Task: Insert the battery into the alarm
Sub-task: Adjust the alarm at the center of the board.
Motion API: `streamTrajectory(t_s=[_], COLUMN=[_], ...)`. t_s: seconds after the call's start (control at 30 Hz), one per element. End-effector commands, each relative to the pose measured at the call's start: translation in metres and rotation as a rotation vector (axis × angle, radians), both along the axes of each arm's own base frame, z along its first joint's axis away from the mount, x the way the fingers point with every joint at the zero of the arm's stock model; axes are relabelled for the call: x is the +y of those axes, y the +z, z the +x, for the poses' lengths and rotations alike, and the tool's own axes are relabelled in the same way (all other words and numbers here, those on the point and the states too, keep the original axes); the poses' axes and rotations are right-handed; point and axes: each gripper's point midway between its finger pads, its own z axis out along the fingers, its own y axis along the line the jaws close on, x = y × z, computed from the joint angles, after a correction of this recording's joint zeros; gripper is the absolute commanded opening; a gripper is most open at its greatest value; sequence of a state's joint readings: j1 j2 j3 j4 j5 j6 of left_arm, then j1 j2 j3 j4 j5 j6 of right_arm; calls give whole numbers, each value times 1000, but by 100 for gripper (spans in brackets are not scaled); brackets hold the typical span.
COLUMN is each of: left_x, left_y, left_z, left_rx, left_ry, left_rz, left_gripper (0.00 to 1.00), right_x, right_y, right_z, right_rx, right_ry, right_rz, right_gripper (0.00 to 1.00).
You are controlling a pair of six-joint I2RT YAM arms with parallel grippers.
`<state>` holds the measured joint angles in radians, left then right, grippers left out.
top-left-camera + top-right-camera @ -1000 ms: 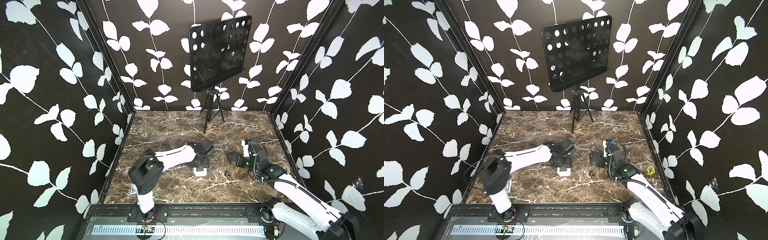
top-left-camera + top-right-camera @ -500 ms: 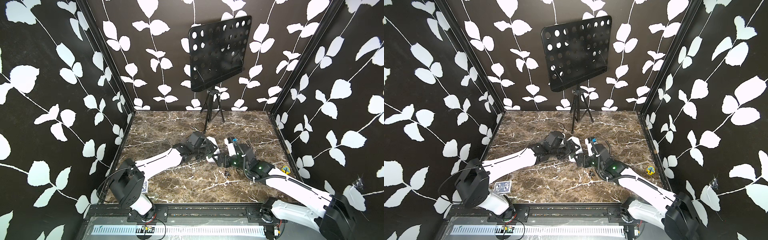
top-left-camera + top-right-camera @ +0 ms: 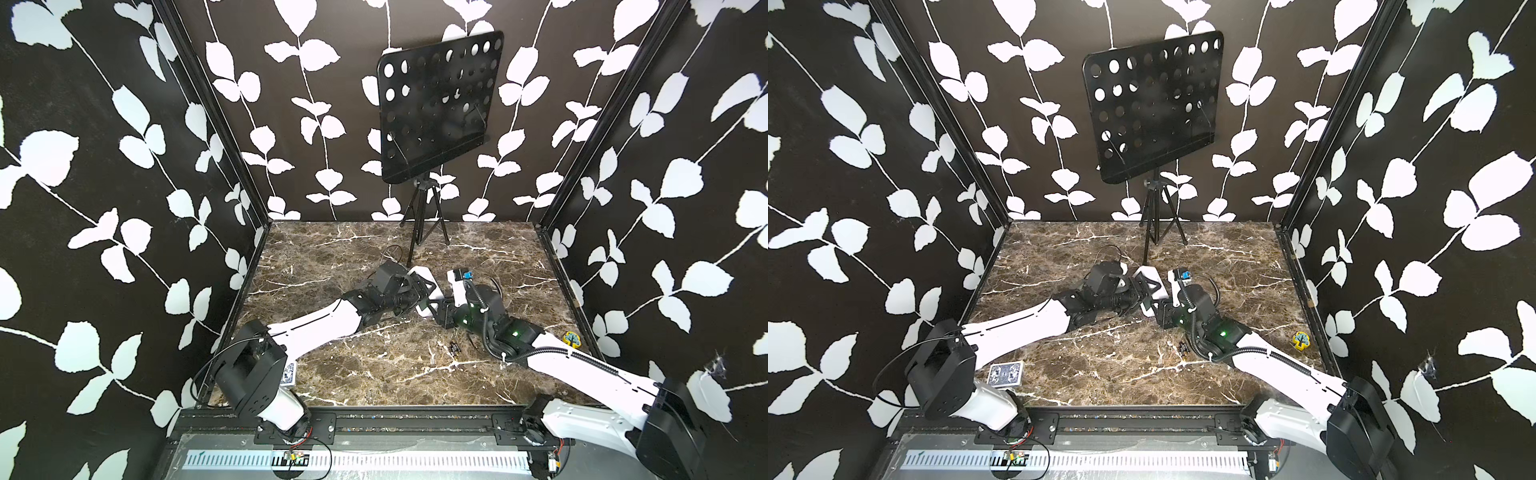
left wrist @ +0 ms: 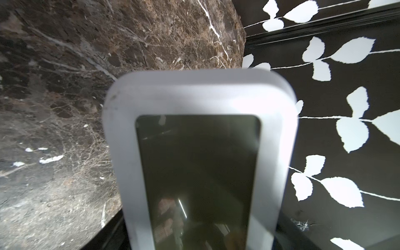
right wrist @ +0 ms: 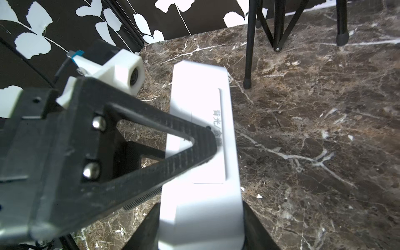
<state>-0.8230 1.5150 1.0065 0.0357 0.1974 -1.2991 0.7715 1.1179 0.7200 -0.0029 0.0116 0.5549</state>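
Walls [image 3: 104,216] of matt black with big white leaf sprigs close the cell on three sides. The table [image 3: 374,374] is glossy brown marble with thin white veins. At the back stands a music stand [image 3: 436,112]: a flat black plate full of round holes, on a thin tripod. Two arms with smooth white shells and black joints reach in from the front.

The alarm [image 3: 424,276] is a white, matt plastic slab with rounded corners. Its large dark grey screen [image 4: 199,173] is shiny and mirrors the room. A small flat card box [image 3: 1005,374] with a blue pattern lies near the left arm's base. A little yellow piece [image 3: 1301,340] lies by the right wall. A tiny dark piece [image 3: 1182,347] lies in front of the right arm, too small to identify.

The alarm is in the middle of the cell, lifted off the marble, between both grippers. The left gripper [image 3: 428,291] grasps it. One ribbed black triangular finger [image 5: 190,149] lies across the narrow edge with the long button bar. The right gripper [image 3: 434,308] takes the near end. Its dark fingers [image 5: 257,229] sit against both broad sides with no gap visible, so it grips too.

The long axis runs from the right gripper toward the back wall and the tripod. The slab stands on its edge: the button edge with grey printed characters faces up, and the screen faces the left wrist camera.
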Motion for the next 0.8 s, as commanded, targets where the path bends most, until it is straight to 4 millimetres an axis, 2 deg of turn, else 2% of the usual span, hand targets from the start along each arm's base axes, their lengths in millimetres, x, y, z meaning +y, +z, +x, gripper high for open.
streamTrajectory(t_s=[0.0,0.13,0.5,0.63,0.77], left_x=[-7,-10,-14,-13,-13], left_y=[37,43,62,70,77], left_z=[-2,0,-2,0,0], left_rx=[-44,-35,-43,-50,-59], left_ry=[-1,21,16,35,34], left_rz=[-122,-198,-259,-318,-328], left_gripper=[69,68,67,67,67], right_x=[5,10,16,17,12], right_y=[17,21,39,47,51], right_z=[9,11,12,10,9], right_rx=[-87,-103,-175,-188,-196], right_ry=[8,22,47,47,37], right_rz=[-19,-10,41,91,116], right_gripper=[54,55,55,65,64])
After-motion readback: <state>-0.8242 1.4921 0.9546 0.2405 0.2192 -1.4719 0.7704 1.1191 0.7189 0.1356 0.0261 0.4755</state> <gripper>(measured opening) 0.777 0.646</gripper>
